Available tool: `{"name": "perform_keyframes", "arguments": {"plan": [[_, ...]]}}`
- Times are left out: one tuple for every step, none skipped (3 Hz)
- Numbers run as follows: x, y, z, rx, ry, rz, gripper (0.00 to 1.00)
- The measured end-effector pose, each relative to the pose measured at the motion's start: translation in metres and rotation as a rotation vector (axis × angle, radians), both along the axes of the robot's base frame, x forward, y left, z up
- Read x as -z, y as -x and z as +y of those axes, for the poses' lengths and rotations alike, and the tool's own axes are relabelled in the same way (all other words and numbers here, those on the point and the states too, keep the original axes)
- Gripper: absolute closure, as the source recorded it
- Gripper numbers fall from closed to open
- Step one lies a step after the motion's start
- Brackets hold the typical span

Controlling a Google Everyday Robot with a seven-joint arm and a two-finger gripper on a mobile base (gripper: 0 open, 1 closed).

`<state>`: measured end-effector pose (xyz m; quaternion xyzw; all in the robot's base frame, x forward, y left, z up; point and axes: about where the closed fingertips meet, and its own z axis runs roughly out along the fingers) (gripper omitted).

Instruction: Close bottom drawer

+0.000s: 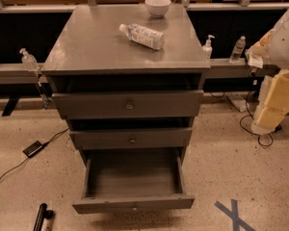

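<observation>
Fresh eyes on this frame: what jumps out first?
The plain grey bottom drawer of the grey cabinet, pulled far out with nothing visible inside, while the middle drawer and top drawer above sit nearly shut. Next, the clear plastic bottle lying on its side on the cabinet top, with a white bowl behind it. The robot's pale yellow gripper hangs at the right edge, apart from the cabinet.
</observation>
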<state>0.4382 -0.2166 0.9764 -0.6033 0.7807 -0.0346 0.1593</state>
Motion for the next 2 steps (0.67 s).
{"name": "perform_keyframes", "arguments": {"plan": [[0.0,0.0,0.0,0.0,0.0,0.0,0.0],[0.035,-0.012,0.007,-0.061,0.029,0.062,0.0]]}}
